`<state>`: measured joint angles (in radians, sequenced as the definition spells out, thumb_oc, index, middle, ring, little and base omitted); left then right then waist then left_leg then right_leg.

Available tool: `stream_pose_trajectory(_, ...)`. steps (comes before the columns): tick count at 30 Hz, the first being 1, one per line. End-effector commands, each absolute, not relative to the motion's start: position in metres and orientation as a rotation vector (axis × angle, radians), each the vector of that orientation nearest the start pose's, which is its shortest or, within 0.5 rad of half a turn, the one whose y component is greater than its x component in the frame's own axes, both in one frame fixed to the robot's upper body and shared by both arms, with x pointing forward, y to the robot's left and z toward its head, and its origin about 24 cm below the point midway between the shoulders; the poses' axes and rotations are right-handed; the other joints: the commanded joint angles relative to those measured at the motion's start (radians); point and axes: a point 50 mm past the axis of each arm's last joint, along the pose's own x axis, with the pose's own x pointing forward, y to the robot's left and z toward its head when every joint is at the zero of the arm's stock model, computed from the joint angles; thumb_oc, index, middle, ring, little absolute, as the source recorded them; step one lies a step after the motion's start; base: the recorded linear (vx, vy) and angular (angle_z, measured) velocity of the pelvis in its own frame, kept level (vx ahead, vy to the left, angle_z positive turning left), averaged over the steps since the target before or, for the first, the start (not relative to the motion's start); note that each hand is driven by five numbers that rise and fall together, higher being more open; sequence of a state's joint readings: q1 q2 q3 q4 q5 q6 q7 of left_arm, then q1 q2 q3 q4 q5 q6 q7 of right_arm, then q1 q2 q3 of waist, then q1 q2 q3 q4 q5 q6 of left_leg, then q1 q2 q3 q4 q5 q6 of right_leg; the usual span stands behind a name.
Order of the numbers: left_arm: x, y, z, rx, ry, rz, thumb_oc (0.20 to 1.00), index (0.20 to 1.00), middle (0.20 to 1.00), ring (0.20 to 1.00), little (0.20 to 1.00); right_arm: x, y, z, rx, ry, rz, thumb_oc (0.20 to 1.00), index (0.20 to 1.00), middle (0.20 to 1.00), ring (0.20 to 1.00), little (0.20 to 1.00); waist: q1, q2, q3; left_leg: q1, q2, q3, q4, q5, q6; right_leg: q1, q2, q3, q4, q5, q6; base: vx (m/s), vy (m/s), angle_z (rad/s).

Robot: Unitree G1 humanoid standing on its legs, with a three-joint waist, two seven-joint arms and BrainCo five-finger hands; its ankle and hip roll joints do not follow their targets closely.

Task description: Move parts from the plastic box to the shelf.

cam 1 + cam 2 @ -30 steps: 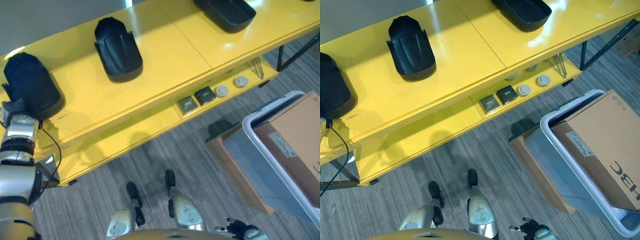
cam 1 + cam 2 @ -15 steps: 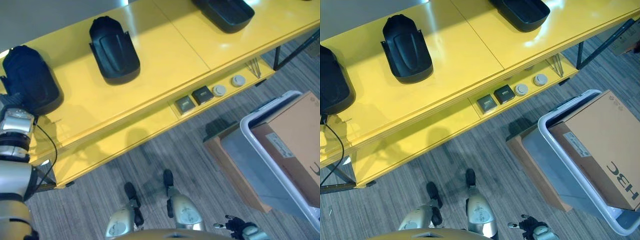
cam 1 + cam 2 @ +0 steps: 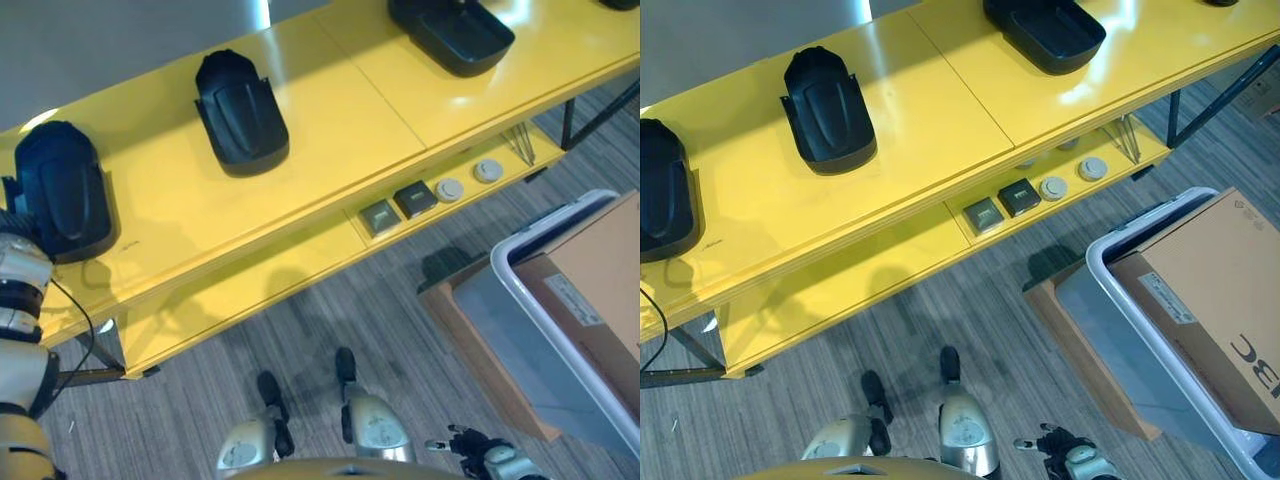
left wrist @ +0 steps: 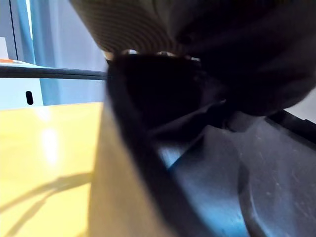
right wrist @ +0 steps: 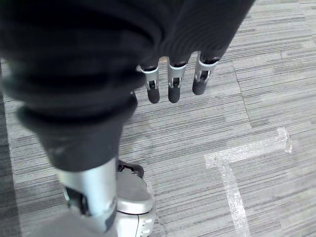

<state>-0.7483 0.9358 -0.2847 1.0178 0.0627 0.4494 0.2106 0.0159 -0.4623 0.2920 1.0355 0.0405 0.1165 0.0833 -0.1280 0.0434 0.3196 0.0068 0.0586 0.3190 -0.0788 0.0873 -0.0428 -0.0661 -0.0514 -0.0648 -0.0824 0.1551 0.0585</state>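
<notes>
Four black moulded parts lie on the yellow shelf's top (image 3: 330, 110): one at the left end (image 3: 60, 190), one in the middle (image 3: 240, 105), one at the right (image 3: 450, 30), one cut off at the far right. My left hand (image 3: 10, 222) sits at the near-left edge of the left-end part. In the left wrist view its dark cover (image 4: 138, 24) lies right against that part's black rim (image 4: 197, 163). My right hand (image 5: 170, 81) hangs low over the carpet with straight fingers and holds nothing. The grey plastic box (image 3: 520, 300) stands on the floor at the right.
A brown cardboard carton (image 3: 1220, 290) fills the plastic box, and flat cardboard (image 3: 450, 300) lies beside it. On the lower shelf (image 3: 250, 290) sit two dark square parts (image 3: 395, 207) and two round discs (image 3: 468, 180). White tape marks the carpet (image 5: 247, 153).
The whole picture has shifted, so the camera moved. The left-end part stays on the shelf with my left hand at its edge. The right hand still hangs low.
</notes>
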Motion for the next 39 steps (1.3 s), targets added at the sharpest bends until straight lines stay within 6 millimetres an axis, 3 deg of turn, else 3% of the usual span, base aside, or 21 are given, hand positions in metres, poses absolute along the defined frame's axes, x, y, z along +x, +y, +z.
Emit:
stream_pose_trajectory(1,0.277,0.436,0.131,1.044,0.734,0.836,0.2,0.2,0.2,0.2,0.2,0.082,-0.307,-0.134,-0.542,1.32,0.034,1.0,1.0,1.0,1.0,1.0,0.003,-0.004,-0.069,-0.074,0.011,-0.075,0.151,-0.137,0.015,-0.029,-0.063,0.016,0.091,-0.137,0.085,0.0,0.0,0.0)
stream_pose_trajectory(10,0.27,0.439,0.12,1.019,0.731,0.856,0.2,0.2,0.2,0.2,0.2,0.083,-0.311,-0.132,-0.554,1.319,0.029,1.0,1.0,1.0,1.0,1.0,0.001,-0.005,-0.067,-0.067,0.013,-0.071,0.14,-0.132,0.012,-0.029,-0.061,0.019,0.087,-0.136,0.086,0.0,0.0,0.0)
stream_pose_trajectory(11,0.272,0.439,0.124,1.007,0.693,0.897,1.0,1.0,1.0,1.0,1.0,0.082,-0.311,-0.132,-0.555,1.318,0.032,1.0,1.0,1.0,1.0,1.0,0.0,-0.007,-0.066,-0.068,0.014,-0.071,0.137,-0.131,0.011,-0.031,-0.061,0.019,0.087,-0.135,0.086,-0.05,-0.002,0.0)
stream_pose_trajectory(25,0.28,0.436,0.152,0.996,0.504,1.041,1.0,1.0,1.0,1.0,1.0,0.079,-0.305,-0.135,-0.534,1.313,0.026,1.0,1.0,1.0,1.0,1.0,0.007,-0.017,-0.07,-0.061,0.019,-0.074,0.123,-0.122,0.006,-0.027,-0.059,0.014,0.078,-0.128,0.086,0.0,0.0,0.0)
stream_pose_trajectory(30,0.286,0.429,0.164,0.809,0.27,1.134,1.0,1.0,1.0,1.0,1.0,0.074,-0.301,-0.138,-0.532,1.318,0.03,1.0,1.0,1.0,1.0,1.0,0.01,-0.021,-0.072,-0.046,0.018,-0.078,0.116,-0.124,0.005,-0.01,-0.06,0.01,0.072,-0.13,0.088,0.0,-0.003,0.01)
stream_pose_trajectory(33,0.299,0.415,0.188,0.669,0.019,1.132,1.0,1.0,1.0,1.0,1.0,0.069,-0.297,-0.141,-0.529,1.324,0.03,1.0,1.0,1.0,1.0,1.0,0.012,-0.024,-0.077,-0.033,0.017,-0.079,0.112,-0.126,0.004,0.003,-0.061,0.006,0.068,-0.13,0.087,0.03,-0.014,0.05)
stream_pose_trajectory(36,0.312,0.385,0.215,0.554,-0.242,1.029,1.0,1.0,1.0,1.0,1.0,0.062,-0.292,-0.144,-0.506,1.333,0.019,1.0,1.0,1.0,1.0,1.0,0.03,-0.024,-0.085,-0.027,0.017,-0.086,0.109,-0.128,0.006,0.013,-0.064,0.0,0.063,-0.126,0.089,0.03,-0.028,0.08)
stream_pose_trajectory(38,0.313,0.373,0.225,0.53,-0.328,0.983,1.0,1.0,1.0,1.0,1.0,0.059,-0.29,-0.145,-0.493,1.338,0.014,1.0,1.0,1.0,1.0,1.0,0.041,-0.026,-0.089,-0.025,0.017,-0.092,0.108,-0.13,0.005,0.019,-0.065,-0.004,0.058,-0.126,0.089,0.02,-0.033,0.08)
stream_pose_trajectory(39,0.312,0.358,0.235,0.509,-0.412,0.912,1.0,1.0,1.0,1.0,1.0,0.057,-0.288,-0.147,-0.479,1.343,0.011,1.0,1.0,1.0,1.0,1.0,0.055,-0.028,-0.09,-0.02,0.016,-0.101,0.105,-0.131,0.004,0.03,-0.064,-0.01,0.052,-0.126,0.089,0.03,-0.033,0.08)
